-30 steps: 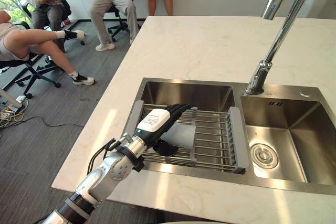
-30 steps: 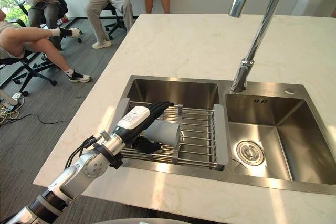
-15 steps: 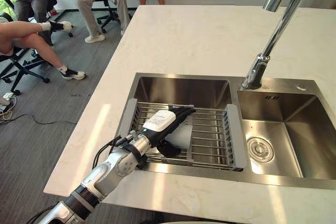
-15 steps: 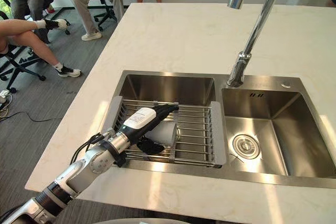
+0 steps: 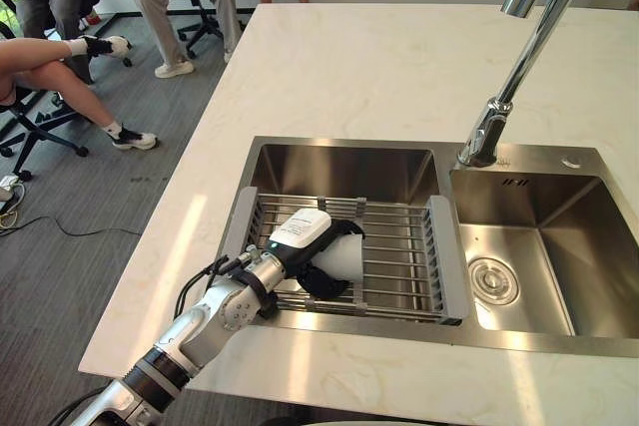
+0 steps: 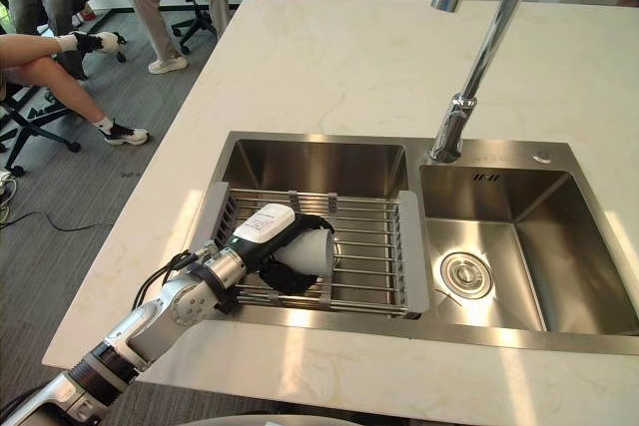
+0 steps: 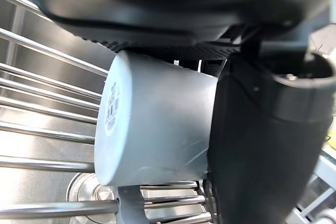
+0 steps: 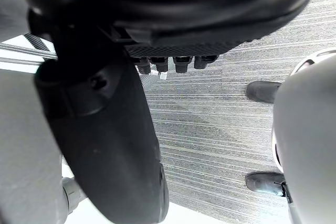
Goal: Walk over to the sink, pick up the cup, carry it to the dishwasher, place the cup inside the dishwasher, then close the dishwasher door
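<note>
Gripping noted: cup [image 5: 344, 256] is enclosed by the left hand [image 5: 298, 232].
It is held sideways over the wire rack [image 5: 399, 268] in the sink [image 5: 349, 173]; right hand [image 8: 105, 145] is open.

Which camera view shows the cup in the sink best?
The left wrist view: the cup is close, its base and side plain, the left hand curled round it. Both eye views show it smaller, on its side at the rack, partly covered by that hand.
</note>
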Available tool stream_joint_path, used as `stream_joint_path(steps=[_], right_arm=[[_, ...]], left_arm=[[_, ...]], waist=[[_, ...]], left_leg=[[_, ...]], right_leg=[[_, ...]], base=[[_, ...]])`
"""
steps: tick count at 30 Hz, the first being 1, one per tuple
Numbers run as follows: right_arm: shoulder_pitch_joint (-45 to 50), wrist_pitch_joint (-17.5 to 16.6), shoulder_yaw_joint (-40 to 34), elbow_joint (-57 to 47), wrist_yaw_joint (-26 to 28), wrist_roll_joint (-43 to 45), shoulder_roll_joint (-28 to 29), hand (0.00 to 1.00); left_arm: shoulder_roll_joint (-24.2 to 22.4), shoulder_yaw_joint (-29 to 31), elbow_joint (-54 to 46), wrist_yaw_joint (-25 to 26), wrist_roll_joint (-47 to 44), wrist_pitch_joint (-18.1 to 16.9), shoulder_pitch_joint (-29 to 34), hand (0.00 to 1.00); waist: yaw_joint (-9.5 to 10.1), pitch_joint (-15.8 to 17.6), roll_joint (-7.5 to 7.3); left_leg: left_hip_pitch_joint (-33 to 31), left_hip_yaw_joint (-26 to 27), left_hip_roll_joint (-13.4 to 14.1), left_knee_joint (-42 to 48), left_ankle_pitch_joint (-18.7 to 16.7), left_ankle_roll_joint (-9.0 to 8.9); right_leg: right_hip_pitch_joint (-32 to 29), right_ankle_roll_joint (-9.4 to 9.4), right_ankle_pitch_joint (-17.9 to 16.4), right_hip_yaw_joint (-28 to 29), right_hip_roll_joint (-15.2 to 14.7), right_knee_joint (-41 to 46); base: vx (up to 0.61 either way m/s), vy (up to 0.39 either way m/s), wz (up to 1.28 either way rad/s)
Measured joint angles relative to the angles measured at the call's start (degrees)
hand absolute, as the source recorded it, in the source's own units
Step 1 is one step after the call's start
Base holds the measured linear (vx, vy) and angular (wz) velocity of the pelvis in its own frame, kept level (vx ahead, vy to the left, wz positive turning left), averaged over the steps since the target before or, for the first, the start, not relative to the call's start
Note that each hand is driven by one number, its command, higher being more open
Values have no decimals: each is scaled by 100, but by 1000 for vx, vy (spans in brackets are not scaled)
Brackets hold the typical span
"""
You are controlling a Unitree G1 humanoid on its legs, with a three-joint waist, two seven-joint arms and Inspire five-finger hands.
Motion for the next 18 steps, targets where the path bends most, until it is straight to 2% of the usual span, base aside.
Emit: stream_joint_path(steps=[10, 16, 18], right_arm=[[-2, -1, 13, -29, 2, -1, -6, 100], [21, -4, 13, -54, 1, 2, -4, 100], [97, -5, 10, -76, 1, 1, -21, 100]], left_arm=[[-15, 68, -73, 36, 0, 4, 76, 0], [-189, 466, -450, 221, 0, 94, 401, 0], [-340, 594, -667, 319, -3, 117, 413, 0]], waist=[[-3, 19, 13], [30, 21, 18], [115, 20, 19]], left_leg=[[4, 29, 8, 0, -10, 0], [15, 77, 9, 1, -26, 8], [16, 128, 39, 2, -41, 4]], right_leg=[[-4, 0, 1, 29, 3, 1], [-11, 6, 8, 75, 2, 21], [-12, 5, 9, 127, 1, 25]], base=[[0, 0, 0], [0, 0, -4], [-1, -6, -9]])
